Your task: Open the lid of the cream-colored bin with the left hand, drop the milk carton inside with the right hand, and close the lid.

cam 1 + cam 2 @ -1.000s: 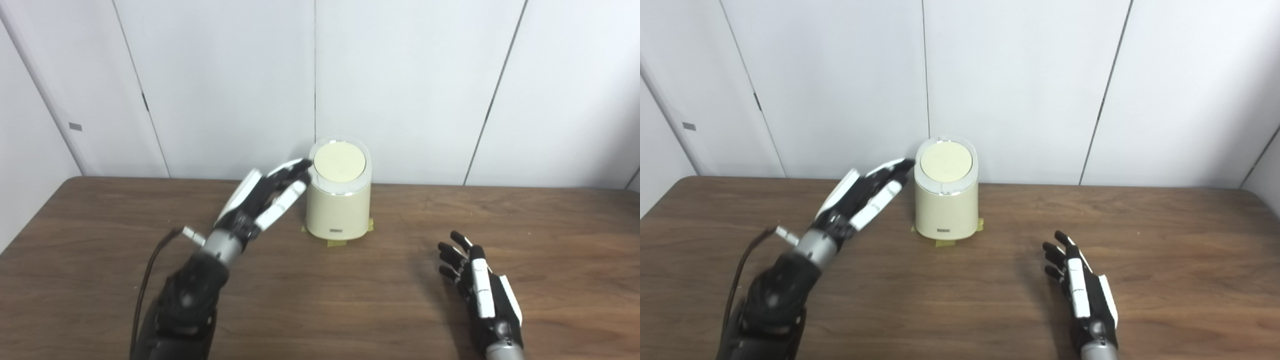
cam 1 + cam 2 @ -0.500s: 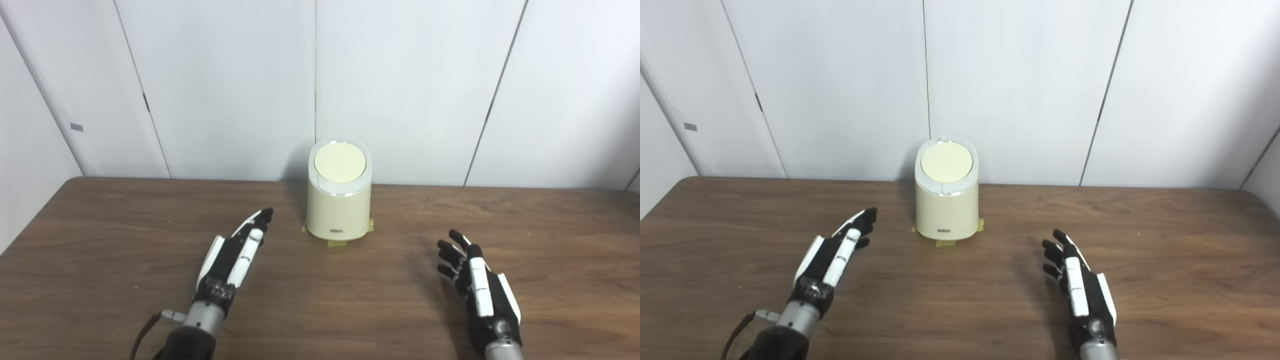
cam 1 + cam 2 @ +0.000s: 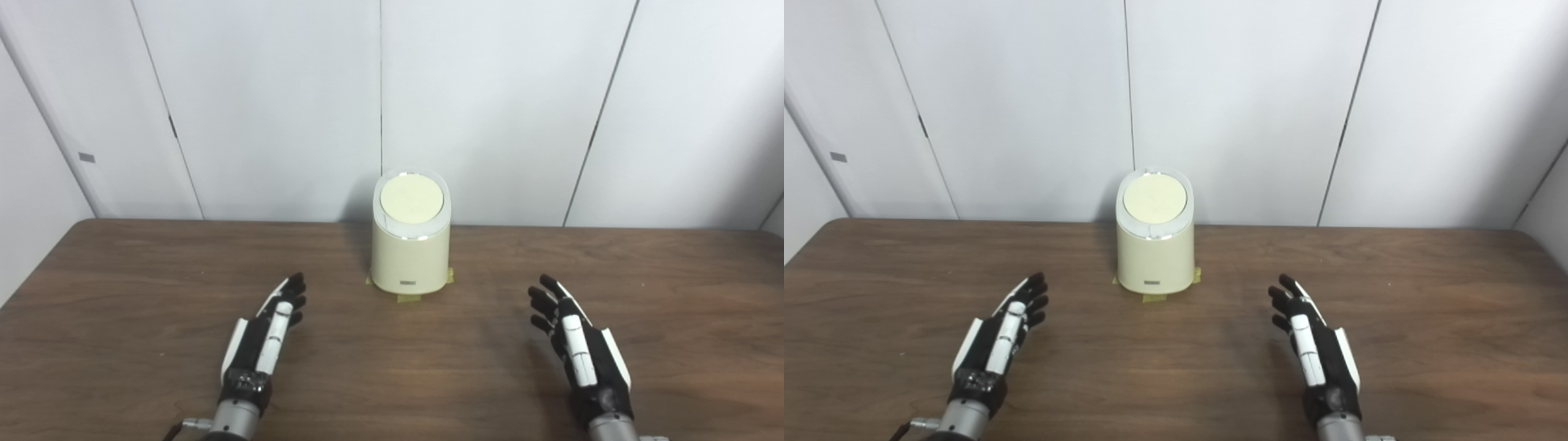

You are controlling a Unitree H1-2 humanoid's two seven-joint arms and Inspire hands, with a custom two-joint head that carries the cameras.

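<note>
The cream-colored bin (image 3: 409,257) stands at the back middle of the wooden table (image 3: 122,294), against the wall, with its round lid (image 3: 411,201) closed. My left hand (image 3: 264,334) lies low over the table, front left of the bin, open and empty. My right hand (image 3: 579,349) lies low front right of the bin, open and empty. No milk carton is in view.
Yellow tape tabs (image 3: 409,298) stick out under the bin's base. A white panelled wall (image 3: 490,110) rises right behind the table's far edge.
My left hand has pulled back from beside the bin's lid and dropped lower over the table at front left. The right hand has barely moved. The camera has shifted slightly.
</note>
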